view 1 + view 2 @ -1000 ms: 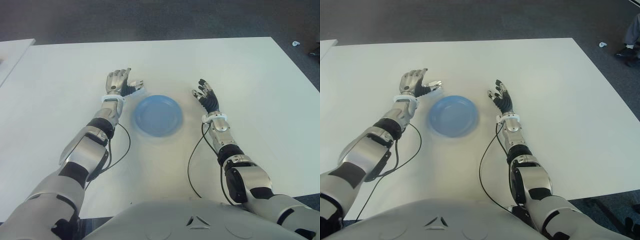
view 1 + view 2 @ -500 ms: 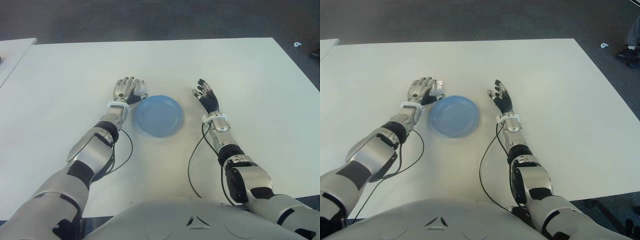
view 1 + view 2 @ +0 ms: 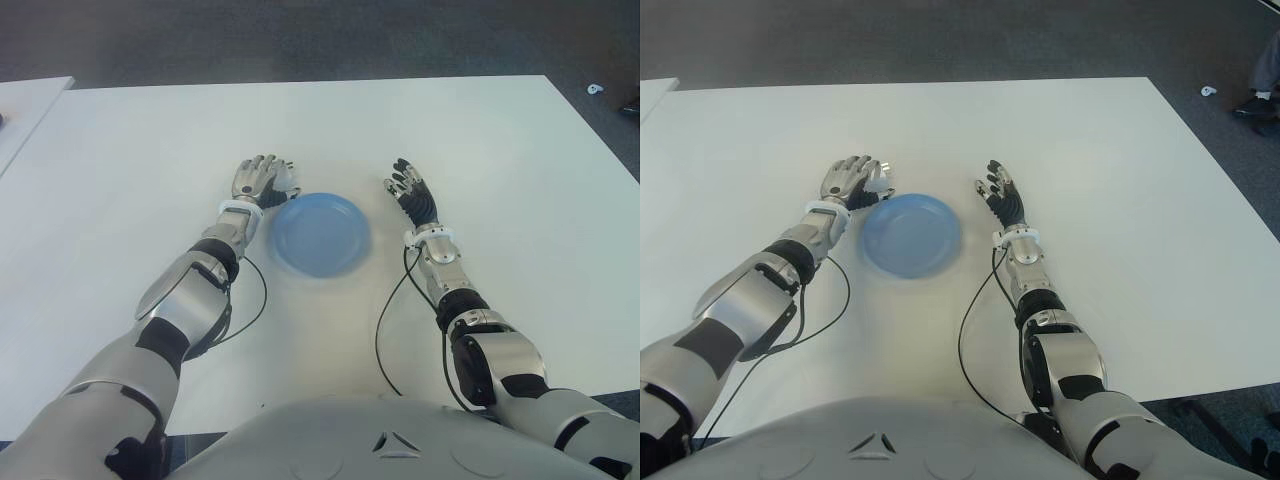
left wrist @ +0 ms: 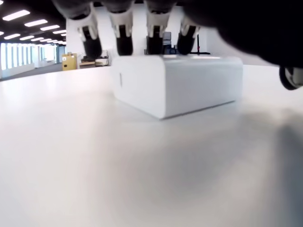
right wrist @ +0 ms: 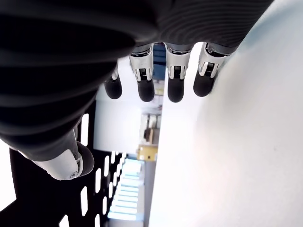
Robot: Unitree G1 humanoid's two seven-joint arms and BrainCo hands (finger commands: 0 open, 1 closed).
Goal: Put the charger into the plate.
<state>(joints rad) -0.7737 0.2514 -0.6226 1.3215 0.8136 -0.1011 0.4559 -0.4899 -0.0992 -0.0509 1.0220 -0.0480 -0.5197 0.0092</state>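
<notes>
While the blue plate [image 3: 320,232] sits in the middle of the eye view with nothing in it, the left hand [image 3: 256,180] hangs over the white charger [image 3: 876,179] at its upper left, fingers [image 4: 122,33] not yet gripping. The right hand [image 3: 412,194] is open. In the left wrist view the charger lies on the table [image 4: 94,161]. No writing shows.

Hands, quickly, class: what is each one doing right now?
Left hand: fingers arched over the white charger, which lies on the table; grip cannot be told.
Right hand: open, holding nothing.
</notes>
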